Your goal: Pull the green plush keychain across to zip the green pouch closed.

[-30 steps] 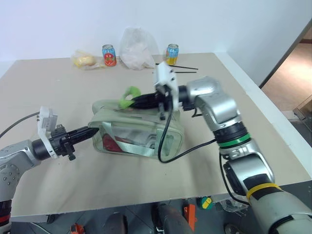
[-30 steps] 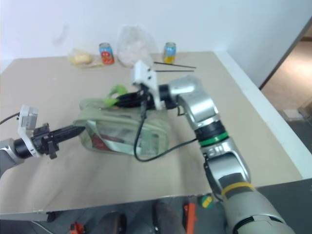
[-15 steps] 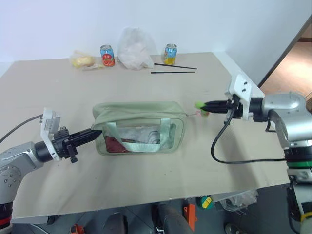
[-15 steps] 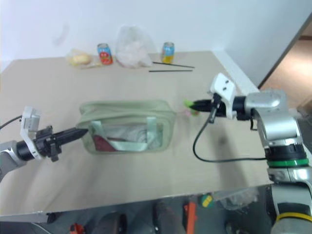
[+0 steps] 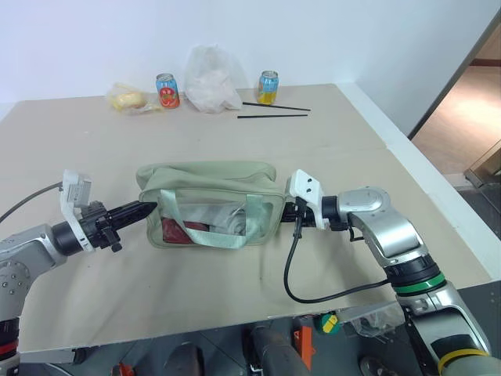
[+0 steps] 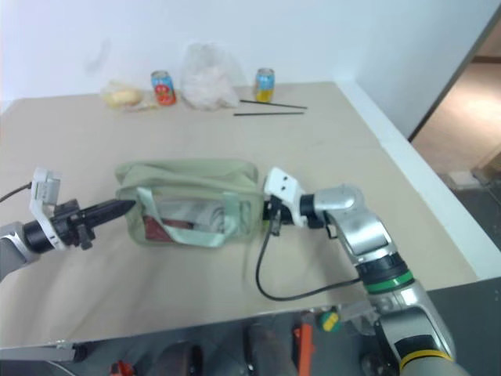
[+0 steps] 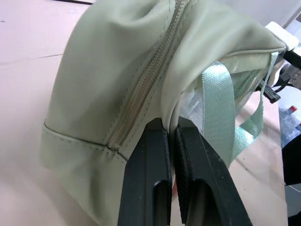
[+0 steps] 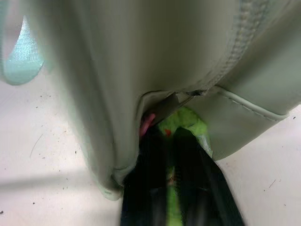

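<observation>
The green pouch (image 5: 207, 176) stands upright mid-table, red contents showing through its clear panel, and its top zip (image 7: 155, 70) looks drawn together along its length. My left gripper (image 5: 149, 208) is shut, pinching the fabric at the pouch's left end (image 7: 117, 70). My right gripper (image 5: 288, 211) sits low against the pouch's right end. In the right wrist view the green plush keychain (image 8: 183, 123) is between its fingers, pressed up to the zip's end, with a bit of pink cord (image 8: 146, 123) beside it.
Along the far edge stand two drink cans (image 5: 167, 90) (image 5: 268, 86), a white plastic bag (image 5: 207, 78) and a wrapped yellow item (image 5: 129, 99). Two black sticks (image 5: 274, 116) lie behind the pouch. A black cable (image 5: 293, 266) loops from my right wrist. The table's right edge (image 5: 415, 157) is close.
My right gripper carried the keychain from over the pouch's top out past its right end, then sank back against that end. The left gripper kept its hold in place.
</observation>
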